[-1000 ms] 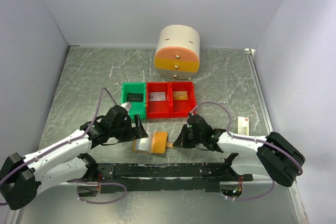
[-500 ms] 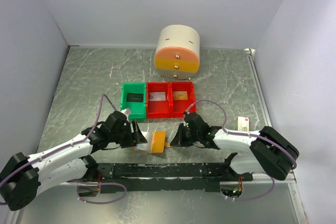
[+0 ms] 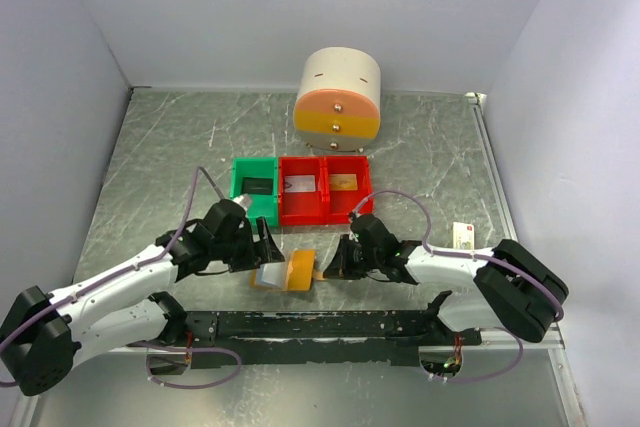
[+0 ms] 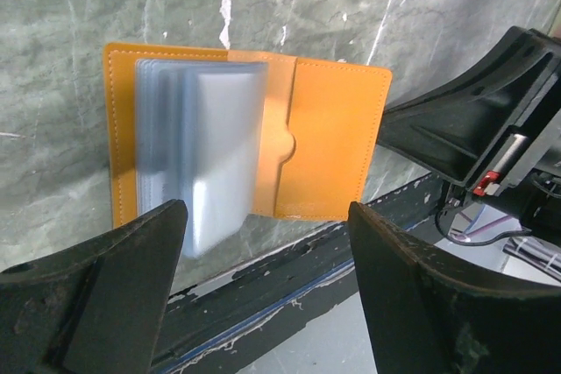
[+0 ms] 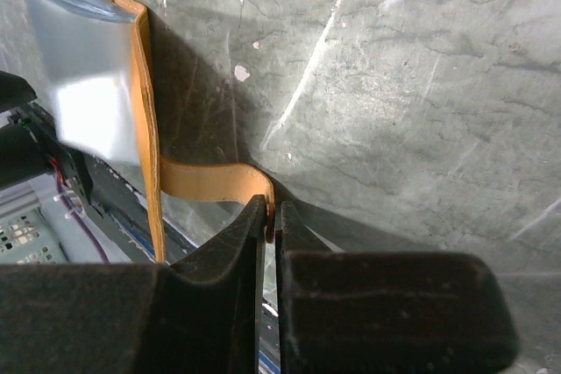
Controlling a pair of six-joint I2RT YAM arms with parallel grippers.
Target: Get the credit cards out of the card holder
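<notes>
Right wrist: gripper (image 5: 271, 216) pinches card holder (image 5: 206, 179) strap.

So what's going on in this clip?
The right pincer is shut on the closing strap of the small orange-tan folding card holder, which is open on the marbled grey table just in front of the arms. The left pincer hangs open above its pale blue plastic pockets, touching nothing. A grey card and a gold one appear to lie in the red plastic bin behind.
</notes>
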